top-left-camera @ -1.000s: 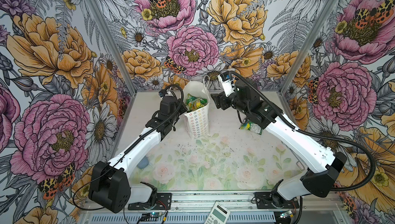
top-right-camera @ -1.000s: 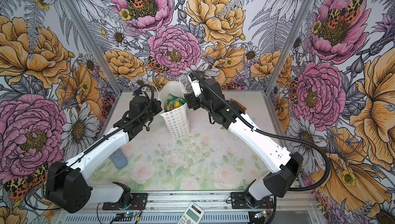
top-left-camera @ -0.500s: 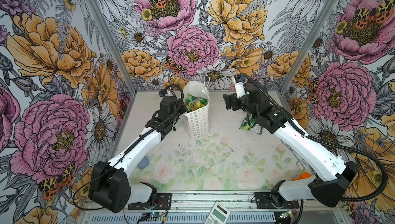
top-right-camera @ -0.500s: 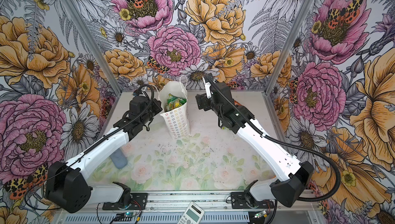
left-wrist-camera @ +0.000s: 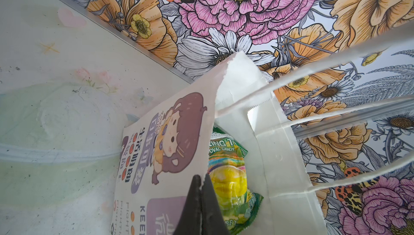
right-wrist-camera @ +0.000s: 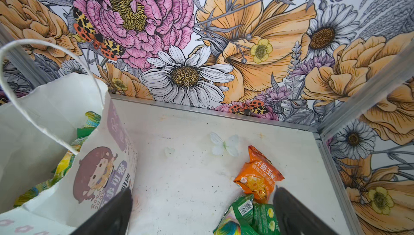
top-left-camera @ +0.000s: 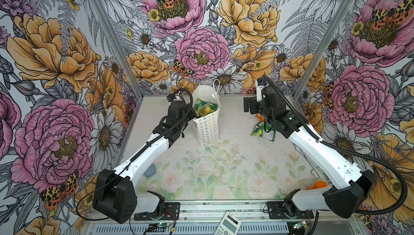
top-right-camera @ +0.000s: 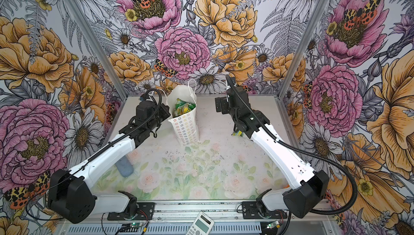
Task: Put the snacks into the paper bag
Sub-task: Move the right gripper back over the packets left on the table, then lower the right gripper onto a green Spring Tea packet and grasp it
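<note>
White paper bag (left-wrist-camera: 170, 137) rim pinched by L gripper (left-wrist-camera: 200, 177); R gripper (right-wrist-camera: 203, 191) jaws wide apart.

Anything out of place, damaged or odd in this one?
The rim of the paper bag looks ragged beside its handle. Dark specks litter the table. A calculator lies on the front rail, off the table.

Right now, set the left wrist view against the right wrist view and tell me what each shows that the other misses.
Only the left wrist view: the left gripper shut on the paper bag's top edge, and OVAL CANDY lettering on a packet inside. Only the right wrist view: the right gripper open, an orange packet and green packets on the table. Both: the bag's cartoon girl print, a cord handle and snacks inside.
</note>
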You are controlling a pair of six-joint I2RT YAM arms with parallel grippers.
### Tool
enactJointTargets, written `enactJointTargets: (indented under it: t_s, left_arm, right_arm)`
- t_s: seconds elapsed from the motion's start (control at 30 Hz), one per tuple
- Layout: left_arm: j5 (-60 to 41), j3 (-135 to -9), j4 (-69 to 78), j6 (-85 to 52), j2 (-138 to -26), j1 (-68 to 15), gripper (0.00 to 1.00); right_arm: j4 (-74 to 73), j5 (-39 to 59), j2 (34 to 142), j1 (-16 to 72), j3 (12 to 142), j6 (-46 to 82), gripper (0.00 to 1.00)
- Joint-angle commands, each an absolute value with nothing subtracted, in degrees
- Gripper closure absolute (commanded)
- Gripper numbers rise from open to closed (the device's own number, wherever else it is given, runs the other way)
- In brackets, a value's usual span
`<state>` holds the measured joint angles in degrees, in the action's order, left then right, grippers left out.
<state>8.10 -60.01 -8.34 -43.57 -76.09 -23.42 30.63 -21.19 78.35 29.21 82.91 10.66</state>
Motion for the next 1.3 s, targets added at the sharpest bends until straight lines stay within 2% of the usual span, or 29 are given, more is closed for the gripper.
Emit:
enactJointTargets:
  t_s: [0.0, 0.23, 0.7, 1.0, 1.27]
  left_arm:
    - [7.67, -61.67, -8.00, -43.52, -75.41, -23.88, 1.00]
    - [7.47, -61.59, -7.91, -43.51, -75.50, -23.91, 1.00]
    - [7.82, -60.82, -7.70, -43.42, -74.71, -23.91, 1.00]
    - [7.67, -60.56, -7.57, -43.40, -74.53, -23.69, 1.00]
    - [7.67, -60.47, -7.56, -43.42, -74.62, -23.52, 1.00]
  right_arm:
    - [30.32, -24.94, 77.39, 28.46, 81.93, 13.35, 0.00]
    - [30.41, -30.20, 78.13, 25.91, 79.88, 17.31, 0.00]
    - [33.23, -30.01, 80.71, 17.79, 77.03, 28.89, 0.00]
    - [38.17, -23.81, 85.94, 10.21, 75.78, 37.73, 0.00]
    - [39.29, -13.03, 91.25, 4.78, 73.14, 47.10, 0.00]
